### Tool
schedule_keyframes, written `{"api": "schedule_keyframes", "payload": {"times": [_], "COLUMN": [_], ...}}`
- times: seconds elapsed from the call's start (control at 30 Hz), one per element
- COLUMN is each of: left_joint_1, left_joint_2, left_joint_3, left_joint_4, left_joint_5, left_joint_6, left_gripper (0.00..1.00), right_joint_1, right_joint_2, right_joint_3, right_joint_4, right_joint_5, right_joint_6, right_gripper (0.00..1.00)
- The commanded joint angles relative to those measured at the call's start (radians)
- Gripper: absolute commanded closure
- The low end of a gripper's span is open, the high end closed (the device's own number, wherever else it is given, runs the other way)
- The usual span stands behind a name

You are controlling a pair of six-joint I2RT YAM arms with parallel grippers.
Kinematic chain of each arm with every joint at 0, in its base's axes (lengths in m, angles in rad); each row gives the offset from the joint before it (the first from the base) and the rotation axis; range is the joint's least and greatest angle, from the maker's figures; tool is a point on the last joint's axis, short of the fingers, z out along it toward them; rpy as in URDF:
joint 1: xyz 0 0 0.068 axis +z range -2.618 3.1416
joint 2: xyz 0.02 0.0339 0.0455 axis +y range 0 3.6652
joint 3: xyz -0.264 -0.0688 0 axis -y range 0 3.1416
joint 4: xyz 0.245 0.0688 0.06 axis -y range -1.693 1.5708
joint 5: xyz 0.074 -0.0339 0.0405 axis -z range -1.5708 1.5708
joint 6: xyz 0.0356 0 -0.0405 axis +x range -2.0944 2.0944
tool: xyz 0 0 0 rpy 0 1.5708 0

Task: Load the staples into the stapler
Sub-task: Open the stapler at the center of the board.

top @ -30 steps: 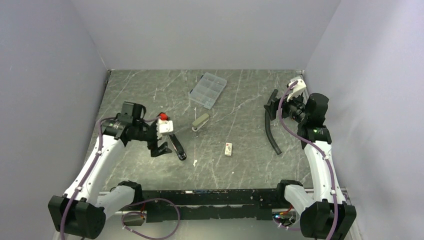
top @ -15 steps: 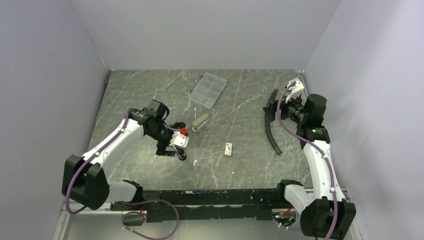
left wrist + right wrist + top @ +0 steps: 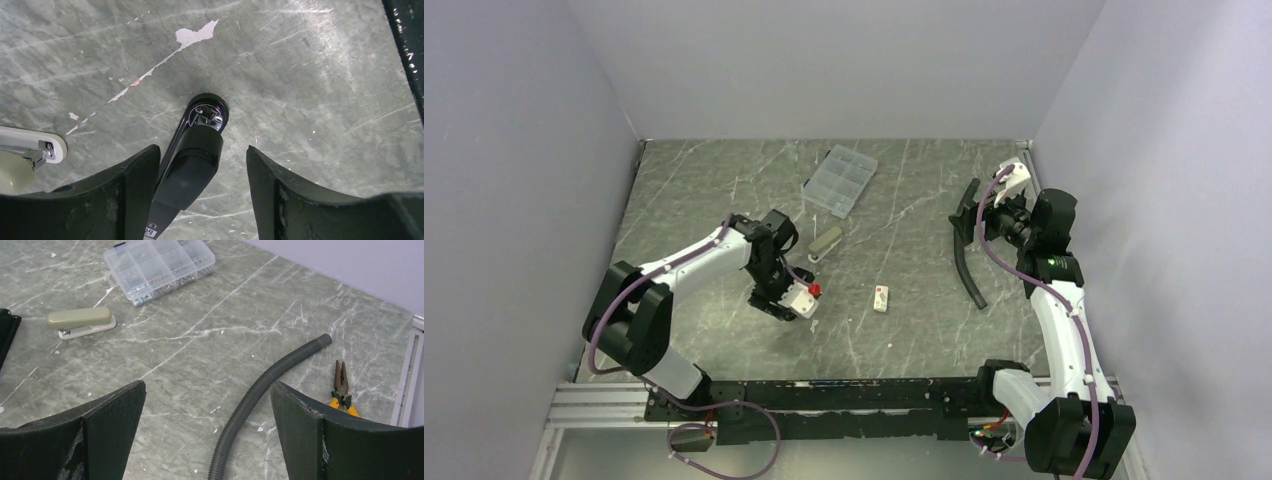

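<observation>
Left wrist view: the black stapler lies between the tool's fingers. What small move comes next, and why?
Probably close the left tool on the black stapler: its fingers stand on either side of the stapler's body, with bare table showing beside it, so nothing is gripped yet.

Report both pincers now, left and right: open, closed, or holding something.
Left pincer: open, jaws either side of the black stapler, not clamped on it.
Right pincer: open, holding nothing.

You have a grey desk (image 3: 904, 190) veined white. The hose (image 3: 260, 395) is dark grey; the staple box (image 3: 881, 298) white, marked red.
</observation>
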Motion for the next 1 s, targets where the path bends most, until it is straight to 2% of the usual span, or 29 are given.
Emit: {"api": "schedule_keyframes", "payload": {"times": [0.0, 0.13, 0.2, 0.33, 0.43, 0.57, 0.73, 0.87, 0.97], "left_joint_1": [-0.019, -0.023, -0.023, -0.025, -0.033, -0.062, -0.112, -0.132, -0.155], "left_joint_2": [0.023, -0.005, -0.029, -0.060, -0.066, -0.083, -0.070, -0.003, 0.034], "left_joint_3": [0.008, -0.052, -0.085, -0.103, -0.081, -0.088, -0.097, -0.025, -0.006], "left_joint_4": [0.033, 0.107, 0.165, 0.250, 0.290, 0.396, 0.579, 0.606, 0.625], "left_joint_5": [-0.038, -0.083, -0.085, -0.029, 0.036, 0.091, 0.063, 0.054, 0.042], "left_joint_6": [0.034, -0.004, -0.049, -0.178, -0.344, -0.584, -0.856, -0.987, -1.016], "left_gripper": [0.34, 0.40, 0.49, 0.60, 0.65, 0.67, 0.69, 0.70, 0.70], "right_joint_1": [-0.002, -0.001, -0.001, -0.001, 0.001, 0.006, 0.068, 0.144, 0.201], "right_joint_2": [-0.019, -0.015, -0.011, -0.001, -0.005, -0.003, 0.032, 0.093, 0.135], "right_joint_3": [-0.001, -0.002, -0.002, -0.005, -0.022, -0.039, -0.052, -0.062, -0.080], "right_joint_4": [0.041, 0.038, 0.038, 0.042, 0.071, 0.109, 0.160, 0.204, 0.246], "right_joint_5": [-0.022, -0.037, -0.040, -0.046, -0.048, -0.038, -0.015, 0.003, 0.027], "right_joint_6": [-0.027, -0.031, -0.031, -0.033, -0.017, 0.022, 0.092, 0.173, 0.214], "right_gripper": [0.00, 0.00, 0.00, 0.00, 0.00, 0.00, 0.00, 0.00, 0.00]}}
